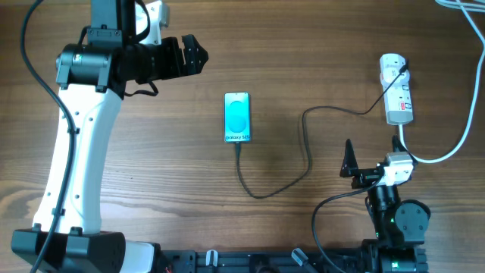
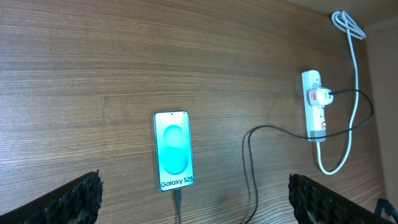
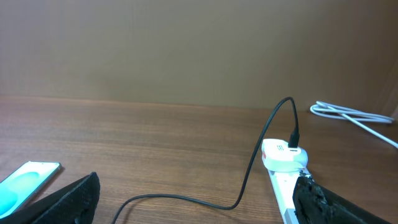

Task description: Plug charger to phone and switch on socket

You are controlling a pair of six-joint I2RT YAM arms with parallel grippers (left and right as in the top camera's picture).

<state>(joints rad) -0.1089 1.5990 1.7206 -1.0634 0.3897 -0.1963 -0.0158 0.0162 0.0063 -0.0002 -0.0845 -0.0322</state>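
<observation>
The phone (image 1: 237,117) lies flat mid-table, its cyan screen lit. The thin black charger (image 1: 306,144) runs from the phone's near short edge (image 2: 177,198), loops across the wood and ends in a white plug (image 3: 284,155) seated in the white socket (image 1: 397,97). My left gripper (image 1: 198,55) hovers open to the left of the phone and beyond it; its fingers (image 2: 69,200) frame the phone (image 2: 173,151) in its wrist view. Just in front of the socket, my right gripper (image 1: 373,150) is open, and one finger (image 3: 339,204) stops just short of the socket's near end (image 3: 281,190). Both grippers hold nothing.
The socket's thick white lead (image 1: 464,129) curves down the right side from its near end, and its far part lies bunched at the table's far right corner (image 2: 346,21). The left arm's white link (image 1: 79,152) stretches along the left side. Both arm bases stand at the front edge.
</observation>
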